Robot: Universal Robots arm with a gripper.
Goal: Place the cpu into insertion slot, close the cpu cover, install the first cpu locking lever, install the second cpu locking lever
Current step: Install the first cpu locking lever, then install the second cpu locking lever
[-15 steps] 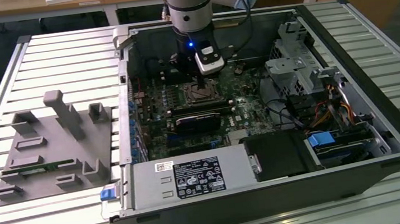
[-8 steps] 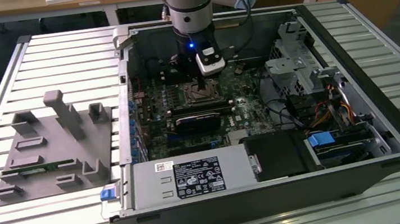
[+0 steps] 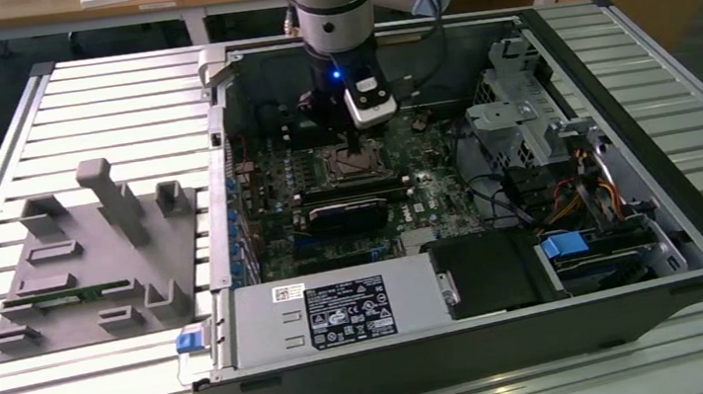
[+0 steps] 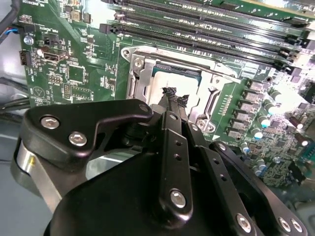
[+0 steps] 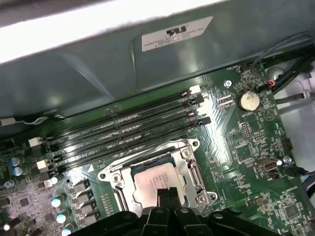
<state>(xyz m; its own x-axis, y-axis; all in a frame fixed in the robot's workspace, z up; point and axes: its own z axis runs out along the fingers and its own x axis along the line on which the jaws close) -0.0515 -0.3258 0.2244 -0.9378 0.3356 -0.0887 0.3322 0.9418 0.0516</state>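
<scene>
The cpu (image 5: 153, 181) lies flat in the insertion slot (image 5: 189, 169), silver face up; being square, it has no evident long axis. The cpu cover (image 4: 173, 60) seems to frame it, probably closed. The gripper (image 4: 173, 97) hangs just above the chip, fingertips (image 5: 166, 192) pressed together, holding nothing. The exterior view shows the open computer case (image 3: 672, 220) and a grey fixture (image 3: 93, 256) on the slatted table (image 3: 29, 393).
</scene>
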